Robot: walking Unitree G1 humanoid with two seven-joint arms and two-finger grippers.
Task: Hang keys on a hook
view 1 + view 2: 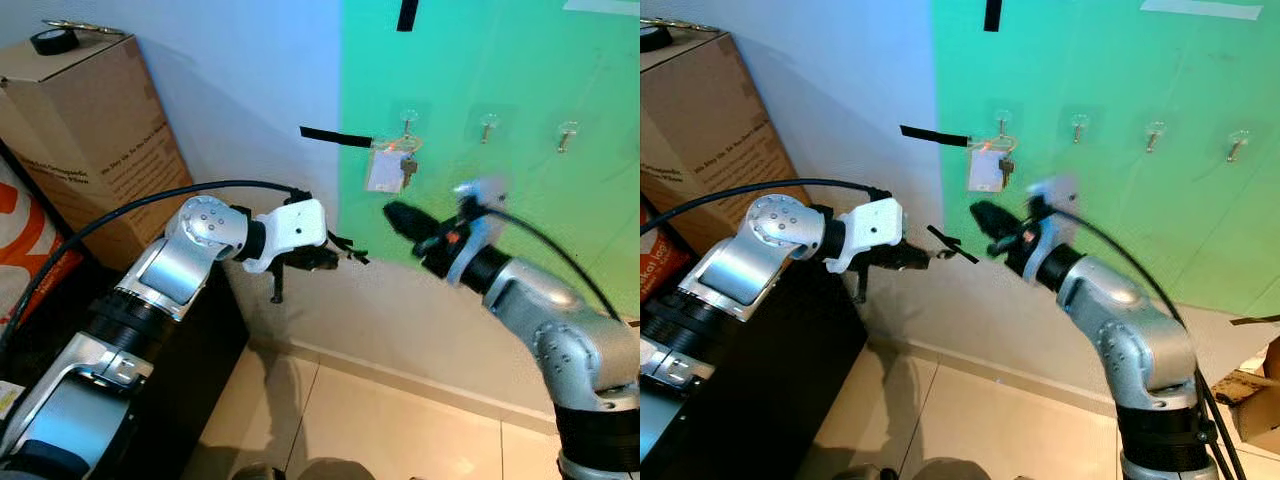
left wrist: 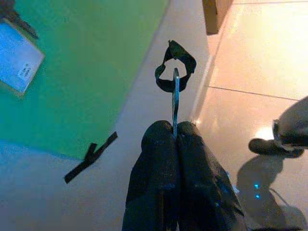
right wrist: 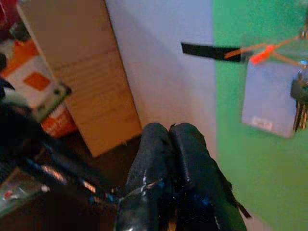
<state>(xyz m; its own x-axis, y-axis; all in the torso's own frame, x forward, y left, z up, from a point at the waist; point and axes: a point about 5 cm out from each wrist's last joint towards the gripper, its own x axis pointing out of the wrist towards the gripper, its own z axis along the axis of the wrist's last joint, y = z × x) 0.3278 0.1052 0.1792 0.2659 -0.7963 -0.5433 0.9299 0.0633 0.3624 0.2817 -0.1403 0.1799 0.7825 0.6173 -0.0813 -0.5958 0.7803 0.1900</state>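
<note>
The left gripper (image 2: 174, 135) is pinching a key (image 2: 175, 103) with a black strap below the tagged keys (image 1: 392, 168), which are hanging on a hook (image 1: 408, 119); the right gripper (image 3: 169, 129) is closed, empty; next, opening the right gripper and reaching for the key in the left gripper.

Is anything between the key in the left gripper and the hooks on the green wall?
Yes: in the left eye view, the right gripper is between the key in the left gripper and the free hooks.
</note>
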